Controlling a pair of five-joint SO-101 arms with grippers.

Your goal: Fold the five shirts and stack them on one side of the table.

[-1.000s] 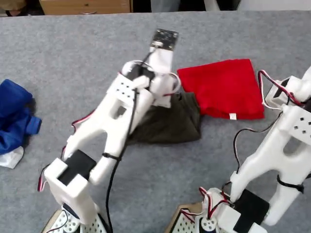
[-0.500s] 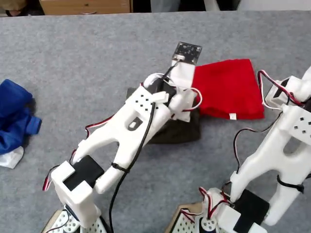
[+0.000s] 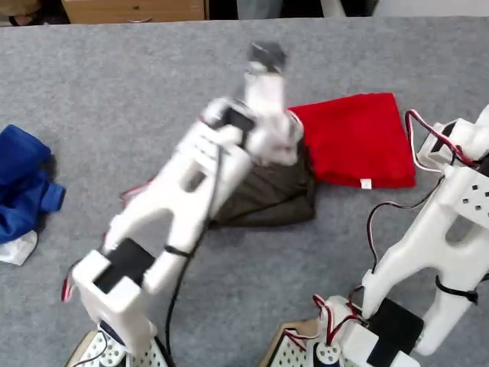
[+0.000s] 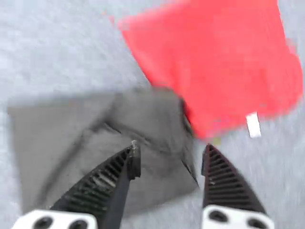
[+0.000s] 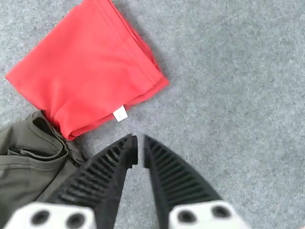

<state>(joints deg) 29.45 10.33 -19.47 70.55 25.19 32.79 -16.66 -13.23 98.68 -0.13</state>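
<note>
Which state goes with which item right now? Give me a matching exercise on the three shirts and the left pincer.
Things:
1. red shirt
2. dark olive shirt
3. blue shirt
4. left pincer

States:
A. crumpled in a heap
B. open, holding nothing
C. folded flat, white tag at its edge
D. roughly folded, beneath the left pincer

Pairs: 1-C, 2-D, 3-A, 4-B
</note>
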